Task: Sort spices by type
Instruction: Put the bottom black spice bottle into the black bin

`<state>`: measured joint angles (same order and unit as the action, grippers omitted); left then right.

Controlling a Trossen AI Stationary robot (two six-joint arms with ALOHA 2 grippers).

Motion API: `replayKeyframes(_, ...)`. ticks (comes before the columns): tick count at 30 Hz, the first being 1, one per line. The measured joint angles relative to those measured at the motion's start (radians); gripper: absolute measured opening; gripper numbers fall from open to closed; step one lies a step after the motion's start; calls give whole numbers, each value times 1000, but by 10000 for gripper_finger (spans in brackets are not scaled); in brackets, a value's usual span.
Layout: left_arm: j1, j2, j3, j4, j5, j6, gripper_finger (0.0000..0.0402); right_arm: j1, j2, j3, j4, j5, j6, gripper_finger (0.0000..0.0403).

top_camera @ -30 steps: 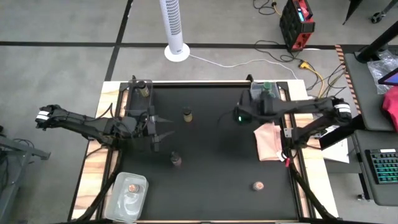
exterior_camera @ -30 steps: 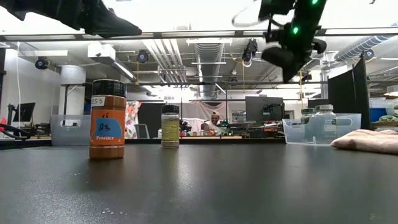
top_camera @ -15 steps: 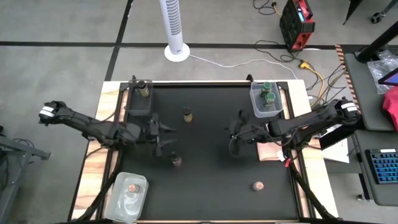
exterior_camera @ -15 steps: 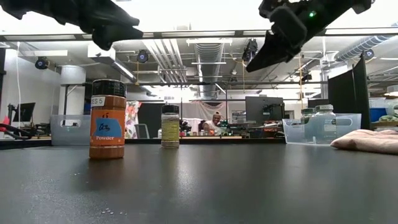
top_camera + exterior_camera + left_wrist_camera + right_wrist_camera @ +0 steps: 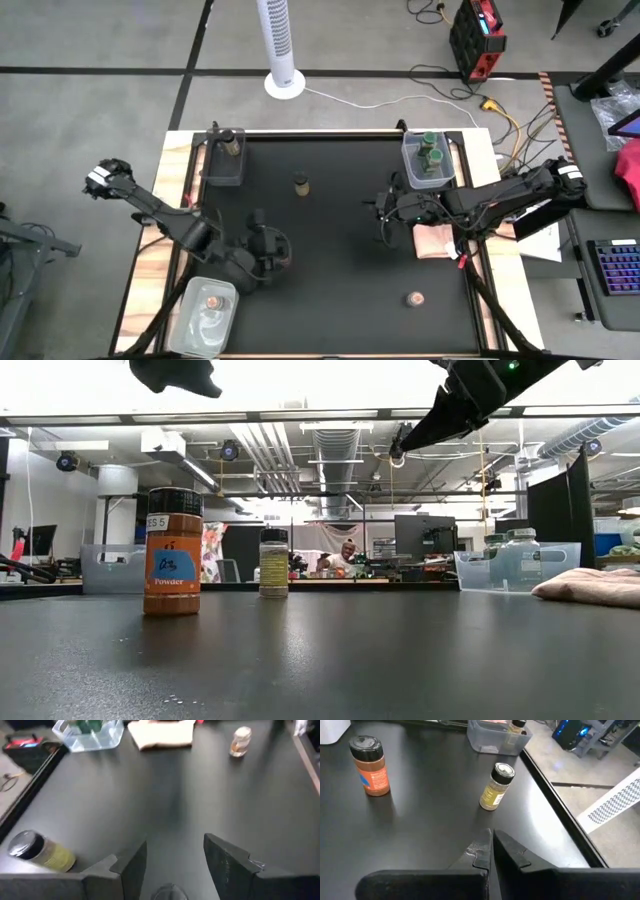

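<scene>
An orange spice jar with a dark lid (image 5: 172, 550) stands upright on the black table, also seen in the right wrist view (image 5: 370, 765). My left gripper (image 5: 268, 252) hovers above it, open (image 5: 175, 845), touching nothing. A yellowish dark-lidded jar (image 5: 301, 184) stands farther back. A pinkish-topped jar (image 5: 414, 298) stands near the front right. Green-lidded jars (image 5: 430, 152) sit in a clear tub at the far right. One jar sits in the near-left tub (image 5: 212, 300), another in the far-left black tray (image 5: 232, 143). My right gripper (image 5: 385, 212) hangs shut (image 5: 490, 845) over mid-table.
A pink cloth (image 5: 432, 240) lies under my right arm by the table's right edge. The clear tub (image 5: 205, 318) sits at the near left corner. Bare black tabletop lies between the two grippers and along the near edge.
My left gripper has swung toward the near edge and a little right, ending over the orange jar. My right gripper has drawn away from the far-right tub toward the near edge and tipped from pointing steeply down to slanting down to the left, staying shut. No jar has moved.
</scene>
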<state>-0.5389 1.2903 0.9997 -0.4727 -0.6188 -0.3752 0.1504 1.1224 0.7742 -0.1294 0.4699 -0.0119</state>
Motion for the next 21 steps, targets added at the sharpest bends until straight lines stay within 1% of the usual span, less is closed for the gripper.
replayKeyframes(2, -1, 36, 55, -76, -9, -25, 180, 0, -1, 0, 0, 0, -2, 9)
replayKeyframes(5, -1, 71, 93, -120, -9, -48, 180, 0, 0, 0, 0, -1, 0, 9)
replayKeyframes(13, -1, 77, 63, -112, 16, -94, 180, 0, 0, 0, 0, -2, 0, 9)
replayKeyframes(21, -3, 78, 61, -105, 16, -89, 180, 0, 0, -13, 9, -2, 2, 9)
